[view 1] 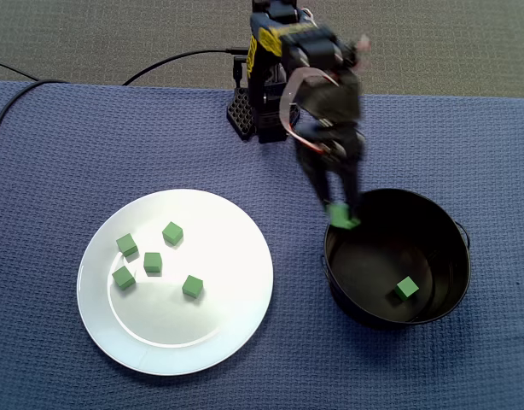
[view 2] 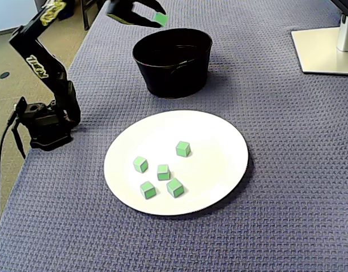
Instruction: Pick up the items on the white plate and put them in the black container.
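Several green cubes lie on the white plate, among them one near its top and one nearest the container. The black container stands to the plate's right in one fixed view and holds one green cube. My gripper hangs over the container's rim, shut on another green cube.
The arm's base sits at the cloth's far edge with black cables running off it. A white monitor stand rests at the top right in the other fixed view. Blue woven cloth covers the table.
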{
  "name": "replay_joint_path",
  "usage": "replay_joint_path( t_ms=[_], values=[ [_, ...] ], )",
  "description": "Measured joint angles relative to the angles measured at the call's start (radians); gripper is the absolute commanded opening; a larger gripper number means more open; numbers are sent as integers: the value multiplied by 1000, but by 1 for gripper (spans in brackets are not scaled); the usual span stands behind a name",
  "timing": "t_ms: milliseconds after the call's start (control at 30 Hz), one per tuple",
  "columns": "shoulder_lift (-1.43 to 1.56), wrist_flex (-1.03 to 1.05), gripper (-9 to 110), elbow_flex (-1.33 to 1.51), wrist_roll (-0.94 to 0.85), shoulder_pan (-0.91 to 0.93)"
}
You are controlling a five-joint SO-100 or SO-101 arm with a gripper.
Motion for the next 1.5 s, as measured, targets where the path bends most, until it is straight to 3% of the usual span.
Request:
replay_joint_path(
  t_ms=[333,467,567,833,1000,1200,1367,1500],
  values=[
    [-354,-23,0,0,15,-123],
    [-410,-23,23,0,3,-158],
    [-417,-21,34,-3,3,-163],
    [-347,161,36,-127,-100,-137],
    [-179,371,36,-196,-299,32],
    [-40,520,33,-196,-540,416],
    [-51,495,33,-95,-649,756],
    [-104,380,33,49,-739,908]
  ],
)
